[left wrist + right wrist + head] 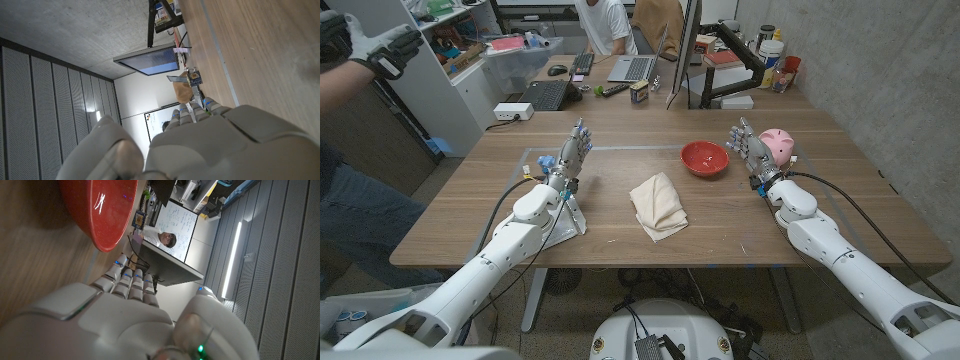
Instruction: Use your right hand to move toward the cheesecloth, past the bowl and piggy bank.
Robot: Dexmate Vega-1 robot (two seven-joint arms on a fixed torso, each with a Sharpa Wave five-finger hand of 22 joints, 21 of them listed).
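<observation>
- Right robot hand (pixel 750 143) stands empty, fingers apart and pointing forward, just beside the pink piggy bank (pixel 779 145).
- Red round bowl (pixel 705 158) sits between it and the folded cream cheesecloth (pixel 657 205), mid-table.
- Left robot hand (pixel 570 155) waits empty, fingers apart.
- Risk: a low, straight sweep could clip the bowl or knock the bank.

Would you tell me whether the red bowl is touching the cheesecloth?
Apart. The head view shows bare wood between the red bowl and the folded cheesecloth, which lies nearer the robot.
</observation>
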